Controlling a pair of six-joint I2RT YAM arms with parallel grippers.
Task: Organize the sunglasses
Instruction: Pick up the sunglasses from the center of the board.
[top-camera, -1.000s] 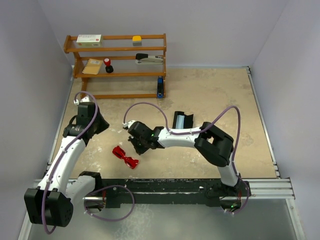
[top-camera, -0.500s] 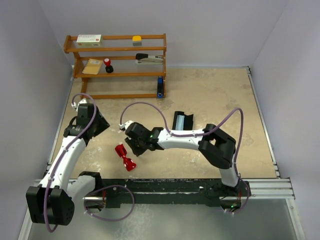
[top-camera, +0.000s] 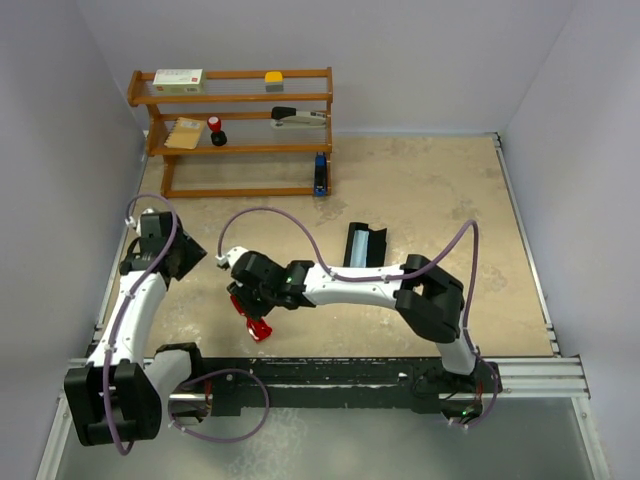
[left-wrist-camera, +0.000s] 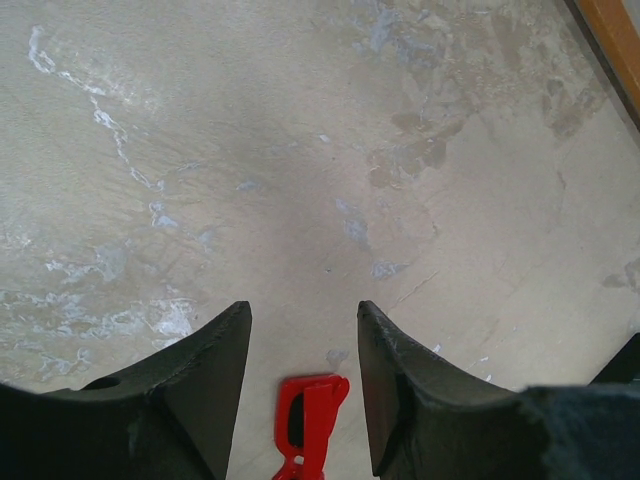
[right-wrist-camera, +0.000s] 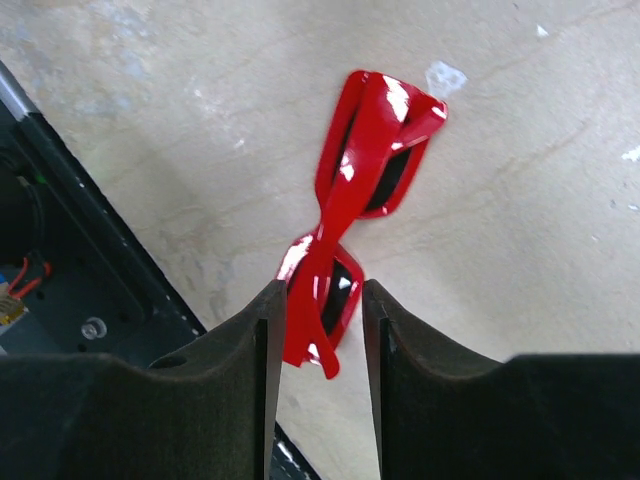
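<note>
Overhead, half hidden beneath the right tool (top-camera: 252, 298): red sunglasses (top-camera: 259, 327), by the near edge of the table (top-camera: 440, 200). From the right wrist, folded, one lens straddled by part-spread fingers (right-wrist-camera: 240, 380), unpinched. Left tool (left-wrist-camera: 300, 312) part-spread, empty.

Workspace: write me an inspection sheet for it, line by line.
Surface: tan table, stained, with whitish scuffs.
Job's things: red sunglasses lying on the table near its front edge.
Also for the job: black case open mid-table, apart from the sunglasses.
Hands: left hand open and empty; right hand open, straddling one lens.
Cables: purple cables arch high, clear of the sunglasses.
Surroundings: wooden shelf at far left holding small items; plain walls.
</note>
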